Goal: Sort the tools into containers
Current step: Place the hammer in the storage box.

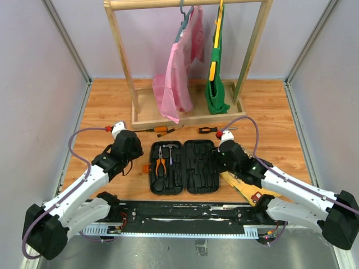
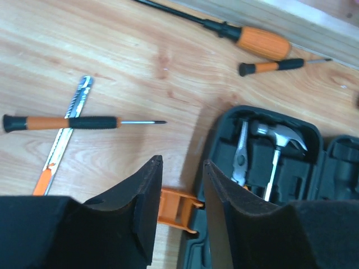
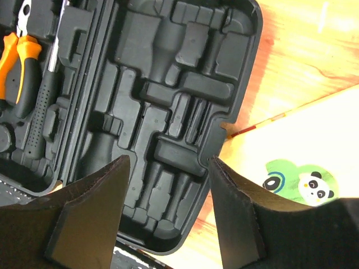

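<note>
While case (image 1: 199, 168) lies open | latch (image 2: 176, 208) below left gripper (image 2: 182, 162) jaws, seemingly untouched

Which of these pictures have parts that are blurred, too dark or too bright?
Top view: evenly lit and sharp, shadows soft. Left wrist view: the left claw's fingers are dark and blurred, the nearest screwdriver sharp. Right wrist view: the yellow board is washed out, the tool case clear.

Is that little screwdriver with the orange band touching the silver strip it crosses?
Touching. The left wrist view shows the small screwdriver lying straight across the silver strip, with its handle resting on top of it.
</note>
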### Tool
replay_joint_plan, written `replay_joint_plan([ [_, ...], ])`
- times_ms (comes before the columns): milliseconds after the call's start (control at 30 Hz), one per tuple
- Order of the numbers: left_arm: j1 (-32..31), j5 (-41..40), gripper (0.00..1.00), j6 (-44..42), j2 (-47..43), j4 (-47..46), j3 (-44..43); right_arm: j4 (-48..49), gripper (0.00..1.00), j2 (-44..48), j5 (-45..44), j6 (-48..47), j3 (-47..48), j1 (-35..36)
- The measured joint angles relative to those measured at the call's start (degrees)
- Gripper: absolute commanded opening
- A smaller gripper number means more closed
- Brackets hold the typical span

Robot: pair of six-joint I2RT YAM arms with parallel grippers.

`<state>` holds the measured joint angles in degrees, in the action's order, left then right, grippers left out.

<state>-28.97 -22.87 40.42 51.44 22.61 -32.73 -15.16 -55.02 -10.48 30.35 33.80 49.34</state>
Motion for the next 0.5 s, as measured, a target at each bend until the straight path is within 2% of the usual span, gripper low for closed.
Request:
replay_joint_plan([
  [233,5.44,-1.86,0.53,3.06,-0.7,0.31,2.64,1.14,0.6,-0.44,5.81,-0.48,-0.98,-2.56],
  [500,10.88,-3.37,0.64,5.75,-1.29,-0.15,4.15,1.86,0.6,-0.42,7.96,-0.55,-2.38,-2.75],
])
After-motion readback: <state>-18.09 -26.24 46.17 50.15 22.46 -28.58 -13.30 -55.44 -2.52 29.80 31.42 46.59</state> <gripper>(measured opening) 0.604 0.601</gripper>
